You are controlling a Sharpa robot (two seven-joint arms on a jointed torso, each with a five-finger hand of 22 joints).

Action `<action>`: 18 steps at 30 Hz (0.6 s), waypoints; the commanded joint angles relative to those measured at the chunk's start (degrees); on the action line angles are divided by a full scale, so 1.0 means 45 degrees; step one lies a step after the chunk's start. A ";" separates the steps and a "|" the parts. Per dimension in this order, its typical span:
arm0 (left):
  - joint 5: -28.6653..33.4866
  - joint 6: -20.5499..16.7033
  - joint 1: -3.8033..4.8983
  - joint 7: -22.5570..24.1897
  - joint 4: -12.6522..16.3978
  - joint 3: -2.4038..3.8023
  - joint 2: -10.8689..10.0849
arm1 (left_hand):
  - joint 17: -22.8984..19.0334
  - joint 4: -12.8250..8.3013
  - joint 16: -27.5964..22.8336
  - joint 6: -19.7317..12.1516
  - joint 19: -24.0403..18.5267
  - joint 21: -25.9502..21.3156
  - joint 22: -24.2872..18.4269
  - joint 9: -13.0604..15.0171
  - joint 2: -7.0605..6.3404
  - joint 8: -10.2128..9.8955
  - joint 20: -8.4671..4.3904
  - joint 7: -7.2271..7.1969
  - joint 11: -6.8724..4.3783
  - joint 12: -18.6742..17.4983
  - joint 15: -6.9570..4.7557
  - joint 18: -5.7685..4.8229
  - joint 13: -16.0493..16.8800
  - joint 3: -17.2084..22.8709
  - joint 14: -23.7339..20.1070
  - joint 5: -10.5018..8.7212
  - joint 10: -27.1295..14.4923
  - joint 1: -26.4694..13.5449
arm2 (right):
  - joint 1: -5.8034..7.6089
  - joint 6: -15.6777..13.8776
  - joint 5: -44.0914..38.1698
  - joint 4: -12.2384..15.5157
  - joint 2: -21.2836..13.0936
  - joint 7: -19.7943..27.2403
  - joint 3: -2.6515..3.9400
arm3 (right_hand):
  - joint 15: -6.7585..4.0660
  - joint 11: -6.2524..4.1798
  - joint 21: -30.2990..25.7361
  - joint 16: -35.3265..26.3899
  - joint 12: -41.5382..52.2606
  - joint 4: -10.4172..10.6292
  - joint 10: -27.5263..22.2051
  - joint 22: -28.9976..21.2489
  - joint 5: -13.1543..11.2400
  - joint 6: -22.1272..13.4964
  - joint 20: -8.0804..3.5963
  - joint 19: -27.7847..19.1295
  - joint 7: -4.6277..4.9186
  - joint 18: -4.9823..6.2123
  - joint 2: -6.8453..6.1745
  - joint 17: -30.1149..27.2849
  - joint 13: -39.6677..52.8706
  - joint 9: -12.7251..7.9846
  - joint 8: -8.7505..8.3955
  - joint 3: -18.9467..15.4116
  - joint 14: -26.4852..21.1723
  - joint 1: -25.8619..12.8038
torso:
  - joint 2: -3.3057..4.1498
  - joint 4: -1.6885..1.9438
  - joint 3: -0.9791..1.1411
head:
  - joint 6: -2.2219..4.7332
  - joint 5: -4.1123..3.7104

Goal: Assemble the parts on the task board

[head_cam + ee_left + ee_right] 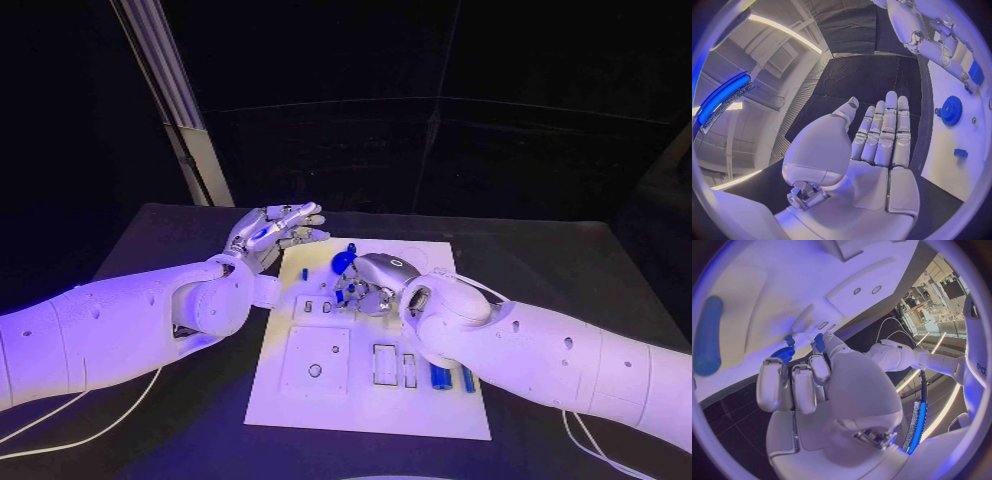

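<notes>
The white task board (310,400) lies in the middle of the black table. My right hand (378,282) hovers over its far half with fingers curled, pinching a small blue part (819,342) at the fingertips. Just beyond it a blue gear (343,262) sits on the board, and it shows again as the gear (951,110) and the gear (784,354). My left hand (274,232) is raised beside the board's far left corner, palm flat, fingers straight, holding nothing. A small blue piece (961,152) lies on the board near the gear.
Two blue pegs (440,377) (469,378) lie near the board's front right, next to rectangular slots (385,363). A square plate with a hole (316,362) is at the front left. A slanted white post (173,100) rises behind the table's far left.
</notes>
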 commanded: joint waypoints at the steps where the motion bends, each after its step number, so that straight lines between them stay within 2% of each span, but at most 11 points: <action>1: 0.0130 -0.0078 0.0033 0.0190 0.0015 0.0012 0.0028 | 0.0009 -0.0068 -0.0086 0.0037 -0.0046 -0.0078 -0.0014 -0.0001 0.0018 0.0016 0.0020 -0.0039 0.0005 -0.0081 0.0014 0.0071 -0.0014 0.0004 -0.0079 -0.0021 0.0072 0.0099 | 0.0025 0.0361 -0.0622 -0.0108 0.0141 -0.0246 -0.0038 | -0.0077 -0.0139 -0.0044 -0.0061 -0.0035 0.0016 0.0058 -0.0025 0.0054 0.0519 -0.0012 -0.0065 -0.0251 -0.0032 -0.0012 0.0105 -0.0019 0.0039 0.0033 0.0090 0.0675 -0.0112 | 0.0017 0.0012 0.0007 | -0.0046 0.0061; 10: 0.0139 -0.0020 0.0035 0.0166 0.0006 0.0013 0.0054 | 0.0009 -0.0069 -0.0088 0.0037 -0.0048 -0.0080 -0.0015 -0.0001 0.0017 0.0016 0.0021 -0.0039 0.0005 -0.0082 0.0014 0.0071 -0.0014 0.0006 -0.0082 -0.0022 0.0073 0.0098 | 0.0008 0.0629 -0.0742 -0.0376 0.0363 -0.0122 -0.0096 | -0.0078 -0.0138 -0.0082 -0.0088 -0.0075 0.0006 0.0021 -0.0115 0.0046 0.0514 -0.0015 -0.0124 -0.0245 -0.0014 -0.0073 0.0064 -0.0041 0.0032 0.0005 0.0110 0.0666 -0.0174 | 0.0014 -0.0002 0.0016 | -0.0141 0.0148; 18: 0.0140 0.0006 0.0036 0.0152 -0.0016 0.0013 0.0080 | 0.0009 -0.0069 -0.0088 0.0037 -0.0048 -0.0080 -0.0015 -0.0001 0.0017 0.0016 0.0021 -0.0039 0.0005 -0.0082 0.0014 0.0071 -0.0014 0.0006 -0.0082 -0.0022 0.0073 0.0098 | 0.0001 0.0716 -0.0816 -0.0417 0.0472 -0.0066 -0.0106 | -0.0078 -0.0136 -0.0086 -0.0088 -0.0080 0.0002 0.0016 -0.0125 0.0043 0.0513 -0.0015 -0.0131 -0.0244 -0.0012 -0.0091 0.0067 -0.0043 0.0030 -0.0001 0.0111 0.0666 -0.0187 | 0.0008 0.0003 0.0020 | -0.0163 0.0172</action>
